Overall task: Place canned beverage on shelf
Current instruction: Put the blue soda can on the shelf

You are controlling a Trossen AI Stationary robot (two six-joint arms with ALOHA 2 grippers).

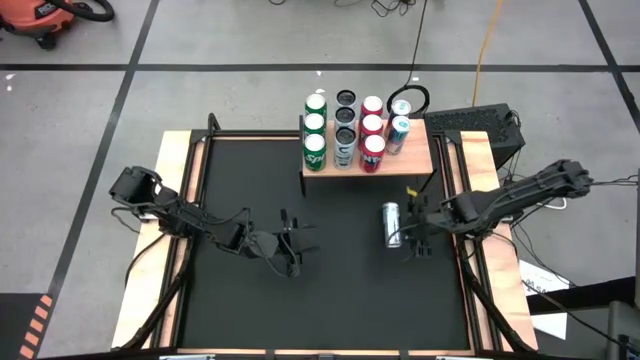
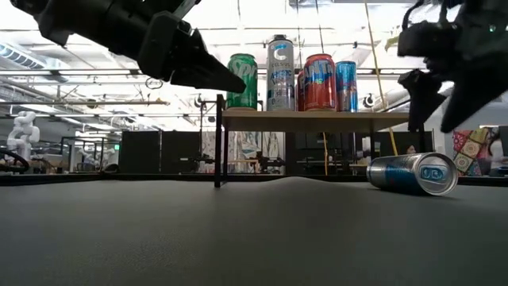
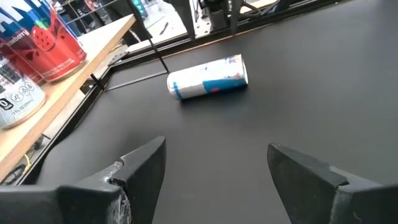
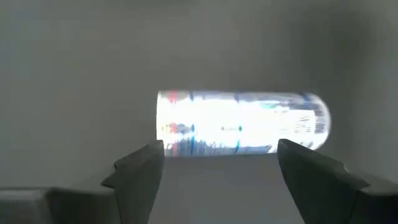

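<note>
One silver-blue can (image 1: 391, 223) on its side beneath open right claw (image 1: 416, 232)

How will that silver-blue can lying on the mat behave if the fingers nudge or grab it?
The can lies on its side on the black mat, so a nudge across its length would likely roll it. Its smooth metal wall looks slippery, and thin enough to dent under a hard squeeze. The open right gripper hovers over it, not touching.
</note>
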